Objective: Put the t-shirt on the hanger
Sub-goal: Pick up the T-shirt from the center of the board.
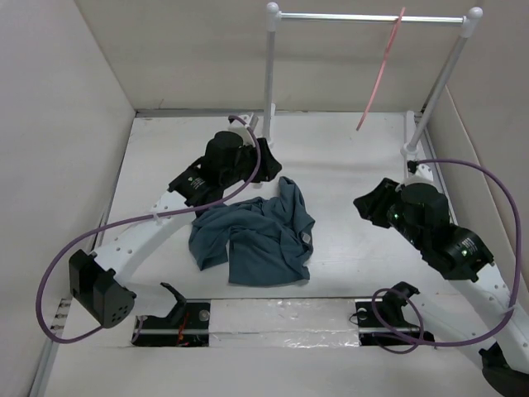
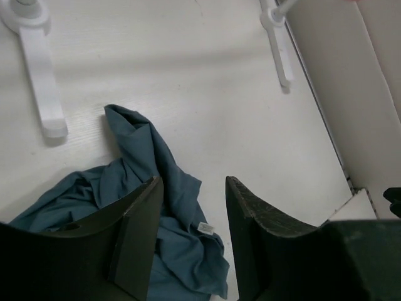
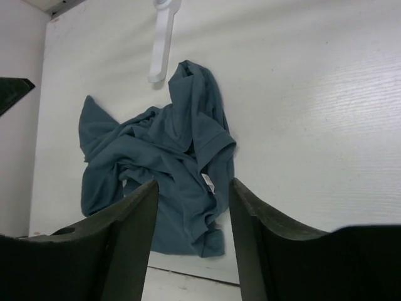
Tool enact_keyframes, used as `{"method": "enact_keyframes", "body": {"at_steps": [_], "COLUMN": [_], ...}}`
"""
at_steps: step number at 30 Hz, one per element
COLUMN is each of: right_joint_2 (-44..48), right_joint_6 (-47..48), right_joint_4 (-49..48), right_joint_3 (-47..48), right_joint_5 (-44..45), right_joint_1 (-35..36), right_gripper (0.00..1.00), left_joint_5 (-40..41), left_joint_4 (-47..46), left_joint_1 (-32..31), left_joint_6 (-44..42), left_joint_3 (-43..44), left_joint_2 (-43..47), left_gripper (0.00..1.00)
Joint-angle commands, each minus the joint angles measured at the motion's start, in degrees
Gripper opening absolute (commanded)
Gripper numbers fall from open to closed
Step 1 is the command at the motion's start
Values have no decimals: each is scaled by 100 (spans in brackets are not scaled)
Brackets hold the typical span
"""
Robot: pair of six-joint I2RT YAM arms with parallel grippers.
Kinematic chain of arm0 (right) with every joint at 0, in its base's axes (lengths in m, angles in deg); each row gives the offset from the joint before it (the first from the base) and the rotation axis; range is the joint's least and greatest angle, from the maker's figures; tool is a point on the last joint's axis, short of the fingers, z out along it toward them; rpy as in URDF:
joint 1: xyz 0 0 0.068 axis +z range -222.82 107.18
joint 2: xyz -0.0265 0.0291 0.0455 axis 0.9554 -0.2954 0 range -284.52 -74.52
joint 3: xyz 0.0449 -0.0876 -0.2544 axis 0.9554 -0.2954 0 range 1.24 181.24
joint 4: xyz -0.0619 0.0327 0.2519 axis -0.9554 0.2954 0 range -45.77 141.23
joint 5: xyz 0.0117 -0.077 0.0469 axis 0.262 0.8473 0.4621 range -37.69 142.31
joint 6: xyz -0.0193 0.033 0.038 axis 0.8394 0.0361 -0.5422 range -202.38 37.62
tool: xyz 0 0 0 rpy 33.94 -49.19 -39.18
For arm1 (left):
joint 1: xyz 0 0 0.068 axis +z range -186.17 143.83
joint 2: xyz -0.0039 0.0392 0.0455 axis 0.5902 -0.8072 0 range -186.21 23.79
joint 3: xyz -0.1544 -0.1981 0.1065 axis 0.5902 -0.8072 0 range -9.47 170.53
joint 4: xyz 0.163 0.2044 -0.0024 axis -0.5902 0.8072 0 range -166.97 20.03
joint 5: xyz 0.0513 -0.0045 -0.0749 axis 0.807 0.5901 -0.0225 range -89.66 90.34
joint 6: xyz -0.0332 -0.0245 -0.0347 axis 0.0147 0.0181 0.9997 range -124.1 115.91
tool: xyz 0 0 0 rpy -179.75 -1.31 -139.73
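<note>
nothing of the task looks done yet; the t-shirt (image 1: 256,240) lies crumpled in a loose heap on the table (image 1: 347,165), just to the near side of the white rack's (image 1: 372,16) left foot, one fold reaching toward that foot but apart from it, the small neck label (image 3: 207,182) showing on the side of the heap toward the rack's right foot; the hanger (image 1: 380,74) hangs by its hook from the rack's rail, close to the right post, bare and well apart from the garment; the left gripper (image 2: 193,188) hovers close by the rack's left post, its fingers parted with nothing between them; the right gripper (image 3: 192,188) sits to the near side of the rack's right foot, facing the heap, likewise spread and empty; by my reading everything remains: take hold of the shirt, open it out, find the neck, bring the hanger down from the rail and thread it through to the shoulders; the table is white and matt with a faint grain, and plain pale walls close in behind the rack and beyond both its posts.
</note>
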Motion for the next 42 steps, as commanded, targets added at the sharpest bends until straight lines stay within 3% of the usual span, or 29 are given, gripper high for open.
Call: {"method": "enact_keyframes", "body": {"at_steps": [1, 2, 3, 4, 5, 6, 10, 15, 19, 23, 31, 36, 42], "right_joint_2": [-7, 2, 10, 71, 115, 133, 160, 133, -7, -165, 45, 256, 257], "right_joint_6": [-16, 2, 11, 28, 20, 37, 28, -86, -156, -402, -464, -473, -411], "right_joint_4": [-307, -298, -272, -271, -271, -280, -394, -718, -991, -1106, -1247, -1176, -1168], "right_joint_3": [-4, -22, -83, -127, -180, -293, -688, -1076, -1454, -1709, -1885, -1903, -1833], "right_joint_5": [-180, -190, -190, -155, -146, -181, -636, -901, -1200, -1157, -1279, -1271, -1280], "right_joint_1": [-46, -46, -46, -46, -46, -46, -169, -170, -231, -301, -354, -354, -354], "right_gripper": [42, 14, 3, 0, 0, 0, 0, 0, 0, 0, 1, 20, 24], "left_joint_5": [-463, -516, -586, -709, -710, -597, 185, 169, -278, 159, 660, 1056, 872], "left_joint_4": [-111, -120, -112, -138, -147, -60, 450, 126, 152, 143, 29, 38, -138], "left_joint_1": [-41, -41, -41, -41, -180, -330, -1086, -1157, -1279, -1849, -2097, -2098, -2098], "left_joint_6": [-68, -59, -76, -102, -155, -216, -612, -454, -551, -796, -1095, -1491, -1562], "left_joint_3": [-86, -121, -209, -279, -341, -385, -429, -1043, -1141, -1211, -738, -360, -78], "left_joint_2": [-148, -148, -148, -148, -148, -157, -271, -104, -376, -788, -1843, -2493, -2810], "left_gripper": [41, 36, 31, 25, 9, 1, 0, 0, 14, 29, 29, 31, 33]}}
